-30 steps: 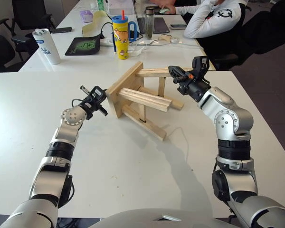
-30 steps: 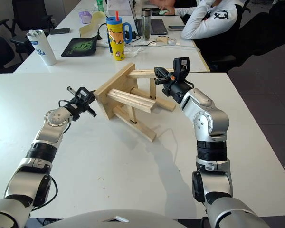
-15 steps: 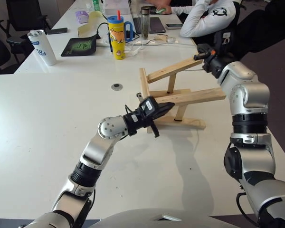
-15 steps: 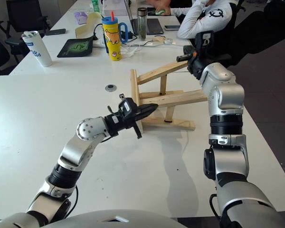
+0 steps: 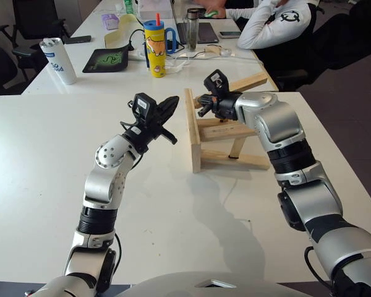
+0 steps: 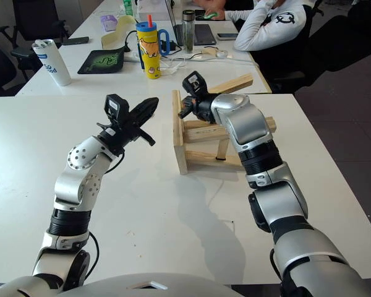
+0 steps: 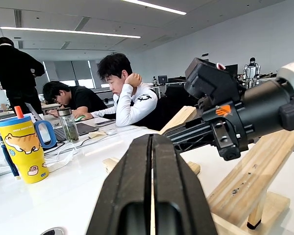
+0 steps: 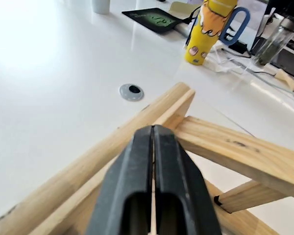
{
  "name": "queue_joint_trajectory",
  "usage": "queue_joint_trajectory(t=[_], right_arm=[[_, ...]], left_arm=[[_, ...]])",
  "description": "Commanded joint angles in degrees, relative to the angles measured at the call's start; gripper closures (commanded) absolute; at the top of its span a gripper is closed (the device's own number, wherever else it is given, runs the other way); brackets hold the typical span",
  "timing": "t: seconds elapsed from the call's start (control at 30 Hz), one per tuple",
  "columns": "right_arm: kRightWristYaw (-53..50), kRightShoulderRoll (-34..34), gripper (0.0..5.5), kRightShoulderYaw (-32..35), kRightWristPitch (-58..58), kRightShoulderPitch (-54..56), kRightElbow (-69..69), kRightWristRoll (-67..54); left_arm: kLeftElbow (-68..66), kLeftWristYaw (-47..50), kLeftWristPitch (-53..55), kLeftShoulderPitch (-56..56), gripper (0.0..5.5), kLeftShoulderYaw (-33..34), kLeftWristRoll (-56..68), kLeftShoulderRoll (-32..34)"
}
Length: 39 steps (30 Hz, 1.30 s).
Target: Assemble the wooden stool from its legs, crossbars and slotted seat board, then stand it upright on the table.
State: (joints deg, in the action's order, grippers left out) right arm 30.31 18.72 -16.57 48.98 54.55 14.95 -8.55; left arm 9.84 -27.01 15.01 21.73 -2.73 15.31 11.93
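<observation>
Item: wooden stool (image 5: 226, 130), assembled, lying on its side near the middle of the white counter (image 5: 49, 154). Seat board (image 5: 192, 136) stands on edge, its face turned toward the robot's left; the legs run from it toward the robot's right. Lower leg (image 5: 235, 159) lies flat on the counter; upper leg (image 5: 250, 80) slants upward and away from the board; short crossbars join the legs between them. Right gripper (image 5: 203, 105): fingers pressed together with nothing between them, placed at the upper end of the seat board where the upper leg meets it; whether it touches the wood cannot be told. Left gripper (image 5: 172, 102): fingers pressed together and empty, held above the counter just to the left of the seat board, tips pointing toward it, apart from the wood. Other items: round cable grommet (image 8: 131, 90) set in the counter to the left of the stool; on the next counter behind, a yellow cup (image 5: 156, 46) with a blue handle and straw, a white tumbler (image 5: 57, 60), a black mouse pad (image 5: 108, 60) and a glass bottle (image 5: 193, 28).
</observation>
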Motion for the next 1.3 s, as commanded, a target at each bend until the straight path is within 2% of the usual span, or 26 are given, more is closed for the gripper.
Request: queue_joint_trajectory(t=[0.03, 0.3, 0.57, 0.73, 1.0, 1.13, 1.3], right_arm=[[4.56, -1.84, 5.5, -4.66, 2.14, 5.26, 5.42, 2.08], [3.04, -3.25, 5.5, -3.87, -2.49, 8.35, 14.89, 6.75], [3.08, -2.83, 5.5, -2.34, -4.41, 9.29, 20.3, 9.6], [7.39, -3.16, 5.5, -5.06, -5.65, 7.03, 21.11, 11.26], [15.61, -4.22, 5.5, -6.02, -8.4, 3.01, 13.31, 9.15], [18.46, -4.21, 5.5, -5.87, -11.02, 2.06, 13.05, 8.51], [28.91, -1.22, 5.5, -8.56, -12.03, -0.77, 7.0, 6.82]], left_arm=[[0.85, 1.76, -0.82, -1.35, 5.49, 0.99, -0.84, 0.16], [-1.7, 2.83, -2.37, -3.27, 5.49, -0.59, -2.86, -0.05], [-10.4, 2.7, -6.37, -3.21, 5.49, -4.78, -7.85, -1.25], [-15.4, 2.61, -8.61, -1.7, 5.49, -6.72, -10.04, -2.41], [-18.41, 1.16, -10.25, -1.35, 5.49, -10.23, -11.75, -4.31], [-14.12, -1.08, -8.92, -3.0, 5.49, -13.43, -11.25, -5.01], [-8.79, -2.34, -6.28, -2.98, 5.49, -17.15, -10.74, -6.27]])
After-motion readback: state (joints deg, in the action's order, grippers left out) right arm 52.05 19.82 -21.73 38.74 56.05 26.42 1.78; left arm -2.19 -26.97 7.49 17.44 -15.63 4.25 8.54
